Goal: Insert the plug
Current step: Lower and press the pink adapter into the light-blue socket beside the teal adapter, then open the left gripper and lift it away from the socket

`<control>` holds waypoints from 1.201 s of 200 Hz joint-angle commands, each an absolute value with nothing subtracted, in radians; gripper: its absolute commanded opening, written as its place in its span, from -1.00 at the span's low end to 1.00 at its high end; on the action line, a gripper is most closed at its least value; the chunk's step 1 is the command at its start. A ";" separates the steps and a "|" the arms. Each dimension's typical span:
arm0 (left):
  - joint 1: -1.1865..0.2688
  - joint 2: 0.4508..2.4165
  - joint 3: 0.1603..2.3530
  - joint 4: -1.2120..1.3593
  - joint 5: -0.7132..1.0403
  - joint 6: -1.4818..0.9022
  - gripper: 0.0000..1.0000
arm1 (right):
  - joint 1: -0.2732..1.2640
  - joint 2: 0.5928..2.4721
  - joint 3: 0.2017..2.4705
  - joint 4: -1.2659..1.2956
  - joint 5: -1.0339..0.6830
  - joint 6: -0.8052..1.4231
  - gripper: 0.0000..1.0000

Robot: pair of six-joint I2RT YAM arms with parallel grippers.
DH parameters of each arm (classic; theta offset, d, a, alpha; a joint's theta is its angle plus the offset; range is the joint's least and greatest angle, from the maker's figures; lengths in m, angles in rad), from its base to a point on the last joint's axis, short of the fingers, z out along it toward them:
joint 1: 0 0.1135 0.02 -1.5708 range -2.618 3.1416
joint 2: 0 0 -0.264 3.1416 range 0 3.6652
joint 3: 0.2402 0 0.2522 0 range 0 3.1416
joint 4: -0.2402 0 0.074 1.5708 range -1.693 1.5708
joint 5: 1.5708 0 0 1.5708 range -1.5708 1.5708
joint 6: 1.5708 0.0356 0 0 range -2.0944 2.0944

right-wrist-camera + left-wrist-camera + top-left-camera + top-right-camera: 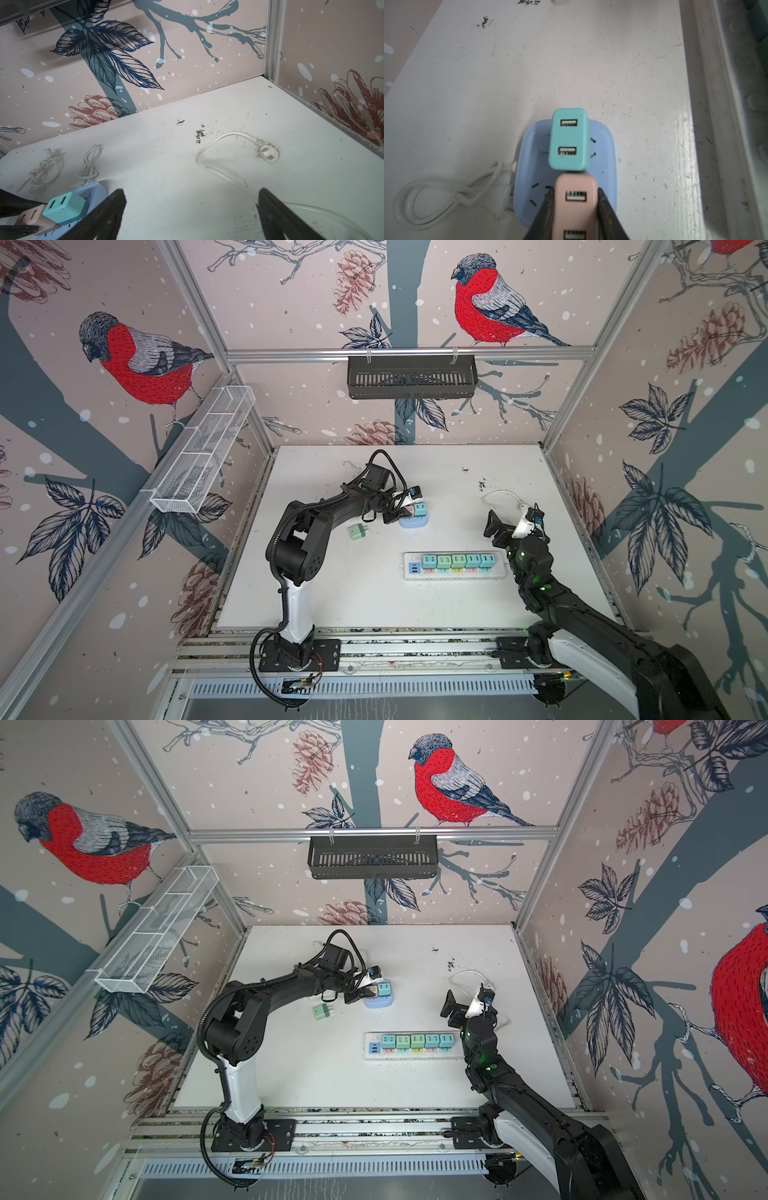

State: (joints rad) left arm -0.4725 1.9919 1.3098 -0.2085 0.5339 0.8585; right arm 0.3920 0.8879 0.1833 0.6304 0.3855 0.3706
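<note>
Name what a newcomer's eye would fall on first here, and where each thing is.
Red-breasted birds on the walls stand out first. The left fingers grip a pink plug at a blue socket block, beside a teal plug seated in it. Five plugs line a white power strip mid-table.

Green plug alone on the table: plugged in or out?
Out: the green plug lies loose on the table, its prongs exposed.
</note>
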 commanded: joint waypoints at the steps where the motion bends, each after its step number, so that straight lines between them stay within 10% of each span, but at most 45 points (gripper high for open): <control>1: -0.489 2.031 1.303 -0.450 0.367 0.849 -1.00 | 0.392 0.887 0.186 0.653 0.383 0.384 0.99; 63: -0.537 2.069 1.398 -0.474 0.404 0.806 -0.99 | 0.390 0.889 0.187 0.650 0.386 0.386 0.99; 77: -0.540 2.064 1.402 -0.448 0.380 0.773 -0.34 | 0.390 0.891 0.189 0.650 0.386 0.385 1.00; 97: -0.537 2.034 1.405 -0.433 0.381 0.752 0.05 | 0.390 0.892 0.189 0.651 0.387 0.385 0.99; 110: -0.536 1.996 1.400 -0.424 0.394 0.742 0.95 | 0.390 0.893 0.190 0.650 0.385 0.385 0.99; 204: -0.536 1.275 0.931 0.018 0.284 0.374 0.96 | 0.390 0.921 0.205 0.648 0.381 0.384 1.00; 240: -0.525 0.930 0.579 0.249 -0.271 -0.111 0.96 | 0.394 0.964 0.229 0.645 0.375 0.380 0.99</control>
